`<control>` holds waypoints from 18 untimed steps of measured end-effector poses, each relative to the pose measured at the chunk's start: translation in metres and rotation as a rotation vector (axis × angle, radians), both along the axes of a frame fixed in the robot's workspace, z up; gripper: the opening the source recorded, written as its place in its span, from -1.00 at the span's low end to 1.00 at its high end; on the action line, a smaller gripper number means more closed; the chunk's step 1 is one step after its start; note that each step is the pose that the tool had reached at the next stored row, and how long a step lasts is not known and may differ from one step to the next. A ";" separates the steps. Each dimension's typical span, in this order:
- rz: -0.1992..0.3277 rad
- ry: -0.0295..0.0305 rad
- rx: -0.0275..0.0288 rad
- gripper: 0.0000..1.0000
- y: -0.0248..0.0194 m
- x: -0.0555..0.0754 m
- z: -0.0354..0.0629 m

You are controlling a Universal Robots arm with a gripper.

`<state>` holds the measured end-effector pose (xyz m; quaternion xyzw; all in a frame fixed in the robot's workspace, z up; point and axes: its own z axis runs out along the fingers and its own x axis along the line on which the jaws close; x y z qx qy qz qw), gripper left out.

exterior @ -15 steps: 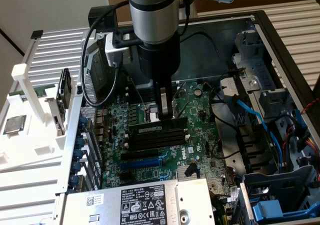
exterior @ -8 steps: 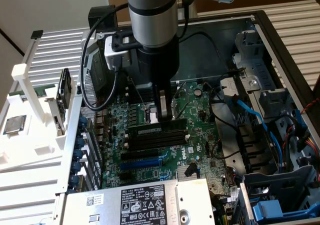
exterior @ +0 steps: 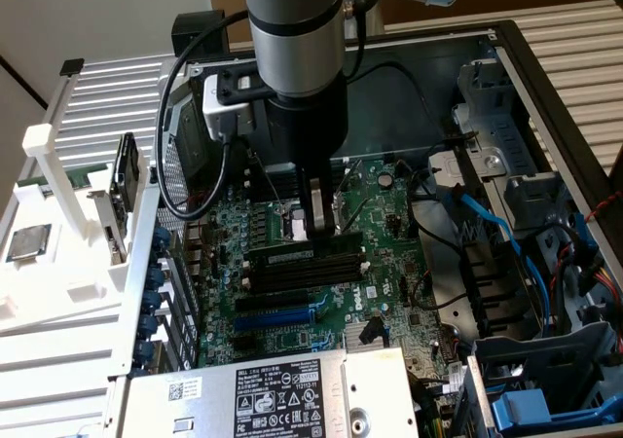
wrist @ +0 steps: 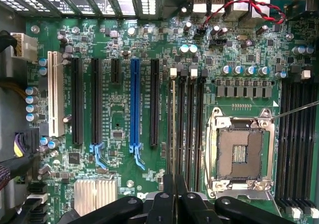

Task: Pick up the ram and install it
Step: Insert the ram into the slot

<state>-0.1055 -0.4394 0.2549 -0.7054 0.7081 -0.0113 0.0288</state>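
The ram is a long dark-green stick with a pale label. It stands on edge along the black memory slot farthest in its group from the processor socket on the motherboard. My gripper reaches straight down from the arm and is shut on the stick's top edge near its middle. In the wrist view the ram is a thin edge-on line running along a slot between white end clips. The gripper is there too, with dark fingers pressed against both sides of the stick. I cannot tell how deep the stick sits in the slot.
The empty processor socket lies beside the slots. More black slots, a blue slot and a finned heatsink lie further along the board. Blue cables, drive cages and the power supply crowd the case. A white rack stands outside.
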 end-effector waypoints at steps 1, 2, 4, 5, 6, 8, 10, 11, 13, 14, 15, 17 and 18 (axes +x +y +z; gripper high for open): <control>0.000 -0.0001 0.0002 -0.76 0.0000 0.000 -0.0002; 0.000 -0.0002 0.0003 -0.76 0.0001 0.000 -0.0002; 0.000 -0.0003 0.0004 -0.76 0.0012 0.000 -0.0004; 0.000 -0.0003 0.0003 -0.76 0.0016 0.000 -0.0006; 0.000 -0.0003 0.0004 -0.76 0.0019 0.000 -0.0008; 0.000 0.0000 0.0000 -0.76 0.0019 0.000 -0.0011; 0.000 -0.0002 0.0003 -0.76 0.0020 -0.001 -0.0015; 0.000 -0.0002 0.0004 -0.76 0.0023 -0.001 -0.0018; 0.000 -0.0002 0.0003 -0.76 0.0035 -0.001 -0.0027; 0.000 -0.0003 0.0004 -0.76 0.0036 -0.001 -0.0032; 0.000 -0.0001 0.0002 -0.76 0.0036 -0.001 -0.0033; 0.000 -0.0001 0.0003 -0.76 0.0036 -0.001 -0.0036; 0.000 -0.0003 0.0007 -0.76 0.0036 -0.001 -0.0042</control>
